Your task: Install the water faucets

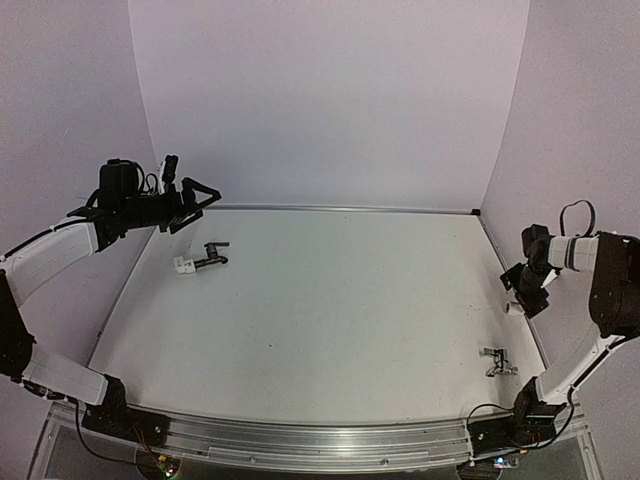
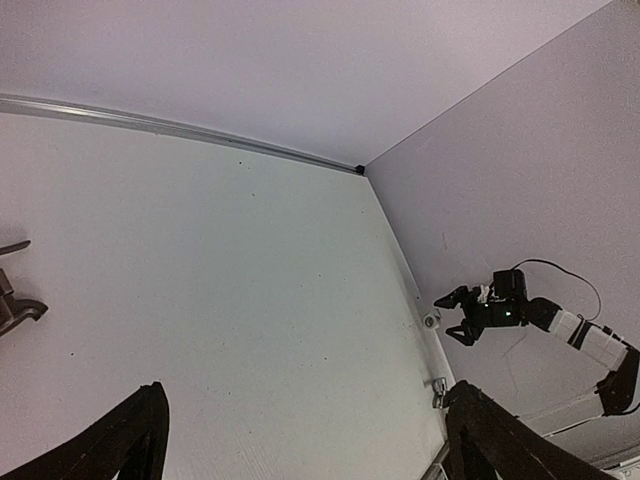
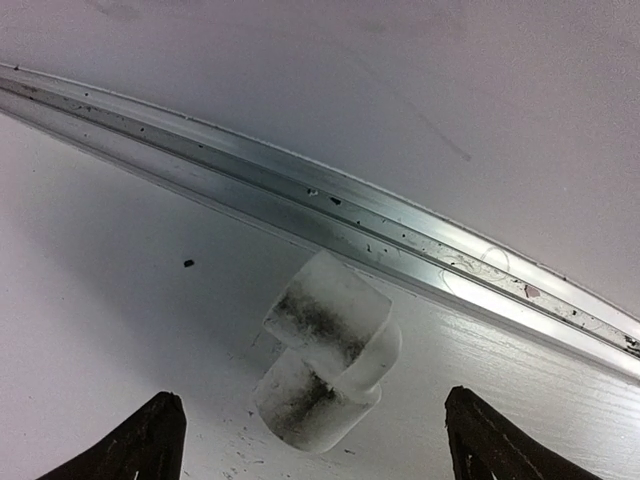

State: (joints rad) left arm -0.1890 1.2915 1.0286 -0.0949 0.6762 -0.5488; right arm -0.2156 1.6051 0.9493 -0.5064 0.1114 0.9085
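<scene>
Seen from above, the left pincer (image 1: pixel 192 203) hangs released, fingers spread and gripping nothing, over the far-left corner of the white desk (image 1: pixel 330 300). The dark grey-black metal faucet (image 1: pixel 213 254) lies on the desk just nearer than that pincer, close to the desk's left edge, with a small white fitting (image 1: pixel 184 266) touching its left end. At the desk's right edge the right pincer (image 1: pixel 522 295) points down over a stubby white plastic cylinder (image 1: pixel 514 308). The shiny silver metal faucet (image 1: pixel 497 362) rests on the desk nearer the arm bases, by the same edge. The left wrist camera looks across the desk (image 2: pixel 230 280). The left pincer (image 2: pixel 305 435) is parted wide, its black fingers (image 2: pixel 130 440) holding nothing, and the dark faucet (image 2: pixel 14 305) is cut off at the frame's left side. Across the desk, at its right edge, the right pincer (image 2: pixel 462 318) stands open beside the white cylinder (image 2: pixel 431 321), the silver faucet (image 2: pixel 439 388) nearer along that edge. The right wrist camera shows the right pincer (image 3: pixel 312 400) released. Its fingers (image 3: pixel 150 440) are well apart from the smudged white cylinder (image 3: pixel 330 345), which lies between them on the desk (image 3: pixel 120 300), just beside the aluminium rail (image 3: pixel 400 240) bordering the desk.
</scene>
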